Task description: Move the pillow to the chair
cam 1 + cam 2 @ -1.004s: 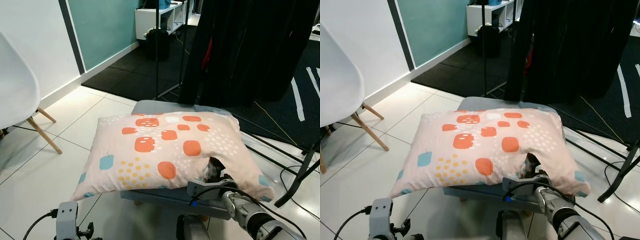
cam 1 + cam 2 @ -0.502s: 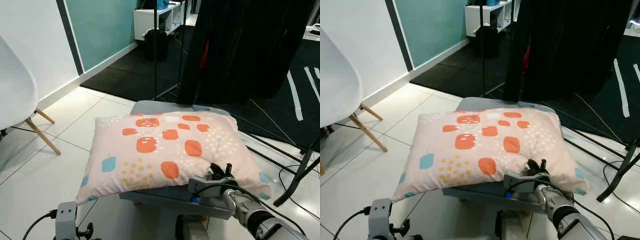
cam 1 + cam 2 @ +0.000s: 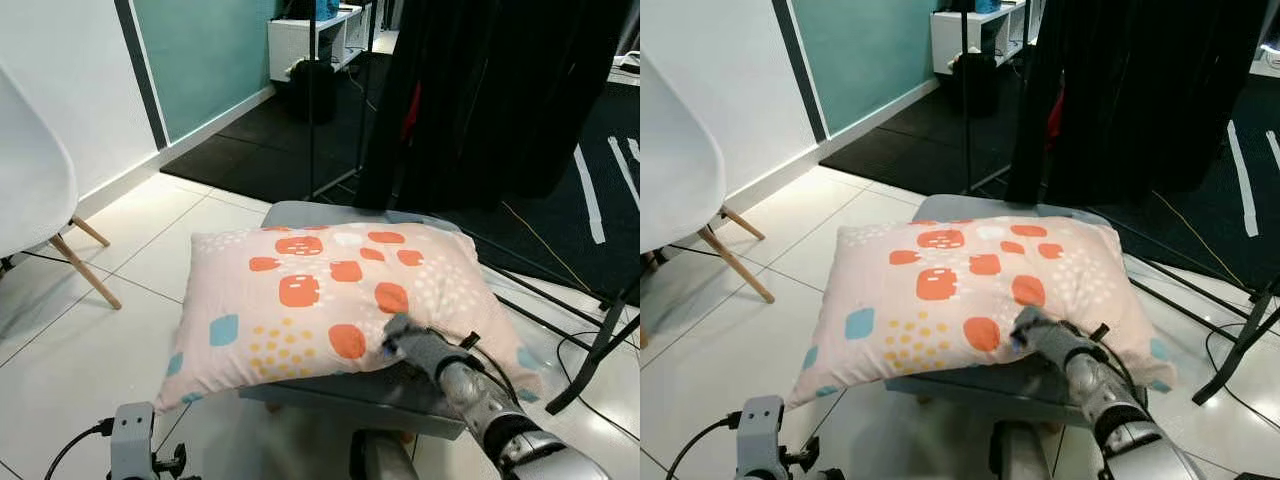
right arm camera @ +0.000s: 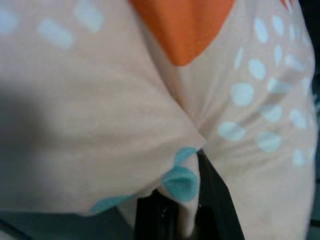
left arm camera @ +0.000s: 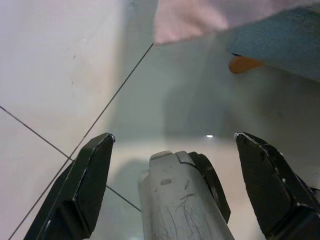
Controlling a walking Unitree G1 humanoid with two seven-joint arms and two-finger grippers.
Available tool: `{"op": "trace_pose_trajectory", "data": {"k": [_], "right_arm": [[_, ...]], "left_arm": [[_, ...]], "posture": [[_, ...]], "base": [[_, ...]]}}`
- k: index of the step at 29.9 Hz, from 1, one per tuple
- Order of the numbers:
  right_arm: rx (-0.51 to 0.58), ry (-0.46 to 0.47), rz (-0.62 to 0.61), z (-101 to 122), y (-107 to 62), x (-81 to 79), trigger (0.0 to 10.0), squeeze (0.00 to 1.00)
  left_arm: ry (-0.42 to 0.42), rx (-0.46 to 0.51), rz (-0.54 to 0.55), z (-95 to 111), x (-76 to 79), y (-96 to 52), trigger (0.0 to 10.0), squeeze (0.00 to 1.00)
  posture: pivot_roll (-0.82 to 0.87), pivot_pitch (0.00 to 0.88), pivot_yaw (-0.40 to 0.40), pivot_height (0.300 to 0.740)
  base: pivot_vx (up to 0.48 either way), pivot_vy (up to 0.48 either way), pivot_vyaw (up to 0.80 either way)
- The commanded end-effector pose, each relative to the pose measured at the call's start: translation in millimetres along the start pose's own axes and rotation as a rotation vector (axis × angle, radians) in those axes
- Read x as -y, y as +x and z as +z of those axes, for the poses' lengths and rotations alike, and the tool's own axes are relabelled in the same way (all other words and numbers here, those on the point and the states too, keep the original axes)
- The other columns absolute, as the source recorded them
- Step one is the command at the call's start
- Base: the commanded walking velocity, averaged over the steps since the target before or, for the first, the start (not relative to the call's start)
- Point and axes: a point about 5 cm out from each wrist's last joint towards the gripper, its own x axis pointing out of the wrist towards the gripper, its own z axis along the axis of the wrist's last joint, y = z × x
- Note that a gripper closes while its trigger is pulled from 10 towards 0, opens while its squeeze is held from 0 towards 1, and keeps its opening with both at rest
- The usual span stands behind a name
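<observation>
Fabric alone seems pinched between the right gripper's (image 4: 172, 220) fingers at the pillow's (image 3: 330, 295) near edge. It could slip free when lifted toward the chair (image 3: 35, 185).

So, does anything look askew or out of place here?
The pillow overhangs the grey seat on the robot's left, its corner sagging. The right gripper has pillow fabric bunched around its fingers at the near edge.

open tiled floor (image 3: 90, 350) — black stand legs (image 3: 590, 360) rightward
</observation>
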Motion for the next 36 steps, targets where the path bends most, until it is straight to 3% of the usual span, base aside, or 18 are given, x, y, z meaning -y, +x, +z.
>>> {"op": "trace_pose_trajectory", "data": {"k": [1,3,4,6,15,19,22,28,36], "right_arm": [[0.004,0.101,0.011,7,2.3,3.9,0.0,0.00],[0.004,0.101,0.011,7,2.3,3.9,0.0,0.00],[0.079,0.133,0.021,28,6.8,13.8,0.0,0.00],[0.079,0.133,0.021,28,6.8,13.8,0.0,0.00],[0.283,0.122,0.116,77,9.4,37.1,0.0,0.00],[0.368,0.038,0.226,93,6.3,37.6,0.0,0.00],[0.402,-0.042,0.310,98,3.4,36.8,0.0,0.00],[0.407,-0.114,0.376,98,1.1,40.6,0.0,0.00],[0.399,-0.084,0.382,96,0.9,41.7,0.0,0.00]], "left_arm": [[-0.003,-0.015,0.006,-4,-1.2,-1.3,10.0,0.00],[-0.003,-0.015,0.006,-4,-1.2,-1.3,10.0,0.00],[-0.002,-0.017,0.007,-3,-0.7,-0.8,10.0,0.00],[-0.002,-0.017,0.007,-3,-0.7,-0.8,10.0,0.00],[-0.004,-0.016,0.008,-3,0.0,-0.3,10.0,0.00],[-0.006,-0.014,0.009,-2,0.5,0.0,10.0,0.00],[-0.006,-0.014,0.010,-2,0.8,0.1,10.0,0.00],[-0.005,-0.014,0.012,-2,0.5,-0.1,10.0,0.00],[-0.001,-0.011,0.014,-2,0.3,-0.2,10.0,0.00]], "posture": [[-0.16,0.083,-0.061,0.512],[-0.16,0.083,-0.061,0.512],[-0.16,0.083,-0.062,0.512],[-0.16,0.083,-0.062,0.512],[-0.17,0.074,-0.056,0.537],[-0.17,0.077,-0.059,0.552],[-0.17,0.075,-0.060,0.562],[-0.17,0.080,-0.055,0.582],[-0.17,0.086,-0.058,0.612]], "base": [[0.000,0.000,0.00],[0.000,0.000,0.00],[0.000,0.000,0.00],[0.000,0.000,0.00],[0.000,0.000,0.00],[0.000,0.000,0.00],[0.000,0.000,0.00],[0.000,0.000,0.00],[0.000,0.000,0.00]]}}
